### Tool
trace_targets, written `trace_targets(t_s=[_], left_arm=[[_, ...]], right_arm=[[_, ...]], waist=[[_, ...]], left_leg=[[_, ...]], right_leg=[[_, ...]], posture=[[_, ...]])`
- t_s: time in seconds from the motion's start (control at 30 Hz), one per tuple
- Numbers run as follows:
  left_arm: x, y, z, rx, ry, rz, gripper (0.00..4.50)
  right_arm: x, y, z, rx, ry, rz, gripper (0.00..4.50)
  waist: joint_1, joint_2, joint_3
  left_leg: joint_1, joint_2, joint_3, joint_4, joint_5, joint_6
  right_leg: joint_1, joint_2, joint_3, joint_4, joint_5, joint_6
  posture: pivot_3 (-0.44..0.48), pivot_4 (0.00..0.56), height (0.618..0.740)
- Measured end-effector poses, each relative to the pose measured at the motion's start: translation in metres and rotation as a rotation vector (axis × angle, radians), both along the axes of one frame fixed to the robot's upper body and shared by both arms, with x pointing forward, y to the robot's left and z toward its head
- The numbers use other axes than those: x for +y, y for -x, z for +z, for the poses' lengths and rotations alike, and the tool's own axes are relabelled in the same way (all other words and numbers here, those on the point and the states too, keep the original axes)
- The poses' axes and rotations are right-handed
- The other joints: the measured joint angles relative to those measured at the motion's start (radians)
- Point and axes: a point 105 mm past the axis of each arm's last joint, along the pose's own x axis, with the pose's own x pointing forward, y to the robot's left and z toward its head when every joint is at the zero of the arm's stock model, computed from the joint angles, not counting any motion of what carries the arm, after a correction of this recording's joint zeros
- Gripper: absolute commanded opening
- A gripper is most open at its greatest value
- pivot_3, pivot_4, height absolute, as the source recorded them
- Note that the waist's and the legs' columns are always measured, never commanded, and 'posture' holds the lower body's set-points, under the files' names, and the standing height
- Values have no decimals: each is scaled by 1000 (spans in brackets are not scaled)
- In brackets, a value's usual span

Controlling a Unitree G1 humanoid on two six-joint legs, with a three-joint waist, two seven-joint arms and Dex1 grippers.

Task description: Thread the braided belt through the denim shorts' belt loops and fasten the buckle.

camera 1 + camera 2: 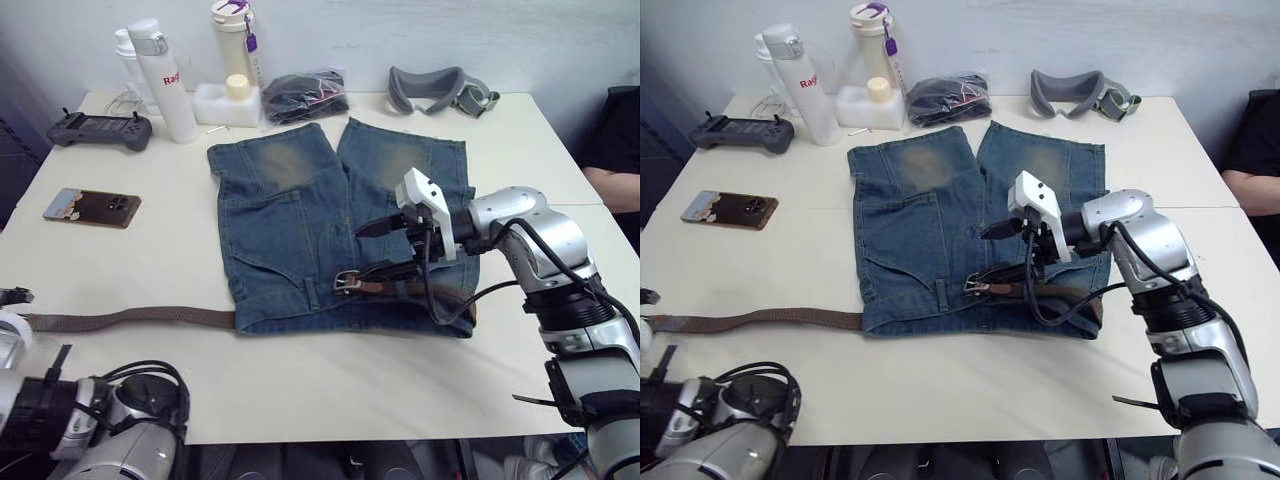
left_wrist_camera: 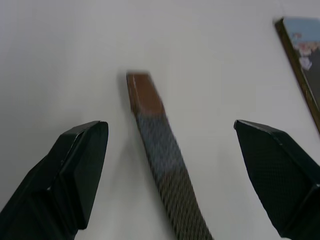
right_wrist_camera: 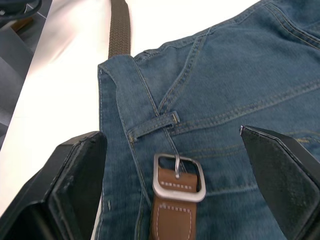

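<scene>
the left gripper (image 2: 170,165) is hovering spread over the braided belt (image 1: 130,318) tip at the near left, while the right gripper (image 3: 172,165) is hanging unclenched over the buckle (image 3: 178,177) on the denim shorts (image 1: 290,230), so each should probably close squarely before pulling.

Braided belt (image 1: 130,318) runs under denim shorts (image 1: 300,230); buckle (image 3: 178,177) lies on waistband

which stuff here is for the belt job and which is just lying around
For the job: blue denim shorts; dark brown braided belt; its silver metal buckle; denim belt loop.

Lying about: phone; black game controller; white bottle; grey headset; bagged black bundle.
</scene>
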Motion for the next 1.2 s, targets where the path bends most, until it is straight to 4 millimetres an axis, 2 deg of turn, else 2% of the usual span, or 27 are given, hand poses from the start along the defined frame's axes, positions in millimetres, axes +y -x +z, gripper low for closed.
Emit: trace_targets(t_s=[0.1,0.23,0.37,0.57,0.6,0.7,0.8,0.9,0.97,1.0,1.07,1.17,1.2], left_arm=[[-9,-12,-4,-71,74,-26,4406],[-10,-16,-12,-91,139,-36,4406],[-9,-17,-16,-83,164,-20,3134],[-12,-16,-25,-80,215,3,280],[-12,-16,-25,-77,216,5,26],[-10,-15,-21,-72,190,5,26],[-3,-9,-9,-30,78,-5,26],[0,-3,9,-37,-23,9,901],[-1,4,13,-38,-51,41,1760],[-2,6,13,-34,-54,55,2042],[-9,9,7,-20,-45,74,2894],[-46,8,-28,40,71,58,4227],[-52,9,-30,38,72,60,4427]], right_arm=[[6,-2,8,-24,-14,19,4500],[7,-4,10,-30,-17,16,4500],[5,-4,10,-33,-10,8,4500],[0,-3,12,-55,6,-7,4500],[0,-3,12,-56,6,-7,4500],[-1,-2,7,-44,7,-14,4500],[-2,-3,7,-48,6,-19,4500],[0,-3,7,-53,1,-17,4500],[1,-4,7,-56,-5,-13,4500],[1,-4,6,-54,-9,-12,4500],[1,-6,5,-45,-12,-18,4500],[3,-7,3,-36,-19,-12,4500],[4,-6,2,-35,-19,-5,4500]], waist=[[-2,-2,-1],[-7,-2,-1],[-6,-2,-1],[-4,-2,-1],[-4,-2,-1],[-5,-2,-1],[-11,-2,-1],[-10,-2,-1],[-8,-2,-1],[-8,-2,-1],[-7,-2,-1],[-4,-3,0],[-4,-5,1]], left_leg=[[0,0,0,0,0,0],[0,1,3,-1,1,3],[1,2,5,-2,0,3],[1,2,5,-1,-2,-1],[1,2,5,-1,-2,-1],[1,2,5,-1,-2,-1],[1,3,6,-1,-3,-1],[1,4,7,-1,-3,-2],[1,3,7,-1,-4,-2],[1,3,7,-1,-4,-2],[1,3,7,-1,-4,-1],[1,2,8,0,-4,0],[0,2,8,0,-4,1]], right_leg=[[0,1,1,0,0,0],[-2,2,3,-1,0,0],[-2,2,4,-1,0,0],[-1,2,4,-1,0,0],[-1,2,4,-1,0,0],[-2,2,4,-1,0,0],[-3,3,7,-1,0,0],[-3,4,7,-1,0,0],[-3,3,7,-1,0,0],[-3,3,7,-1,0,0],[-2,3,8,-1,1,0],[-1,3,8,-2,2,2],[-2,3,8,-2,2,2]], posture=[[0,150,740],[0,150,740],[0,150,740],[0,150,740],[0,150,740],[0,150,740],[0,150,740],[0,150,740],[0,150,740],[0,150,740],[0,150,740],[0,150,740],[0,150,740]])
